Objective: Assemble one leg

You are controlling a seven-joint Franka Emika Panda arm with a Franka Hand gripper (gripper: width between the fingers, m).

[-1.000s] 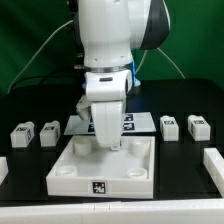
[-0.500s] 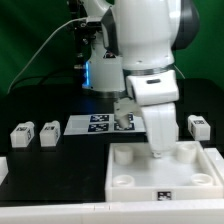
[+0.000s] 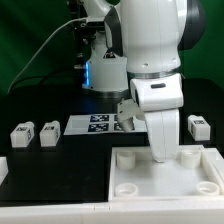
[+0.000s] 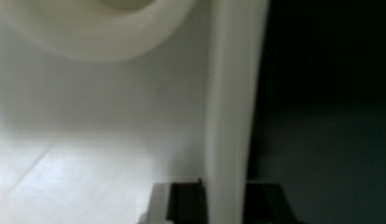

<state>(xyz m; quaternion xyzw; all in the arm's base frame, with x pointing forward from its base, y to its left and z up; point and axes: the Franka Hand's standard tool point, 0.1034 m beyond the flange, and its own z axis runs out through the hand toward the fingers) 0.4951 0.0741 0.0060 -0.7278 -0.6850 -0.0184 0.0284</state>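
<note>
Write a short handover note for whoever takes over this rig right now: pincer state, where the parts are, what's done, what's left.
Pincer: down at the square tray part, apparently shut on its rim.
Two legs lie loose at the exterior view's left, a third leg at its right.
Done: no leg visibly fitted.
Left: pick up a leg and fit it.

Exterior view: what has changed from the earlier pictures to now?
The arm with its gripper went to the exterior view's right, and the white tray-like part went with it, then slightly nearer the camera. Whether the gripper clamps its rim is unclear. The leftmost leg, the leg beside it, the right leg and the marker board stayed in place.
</note>
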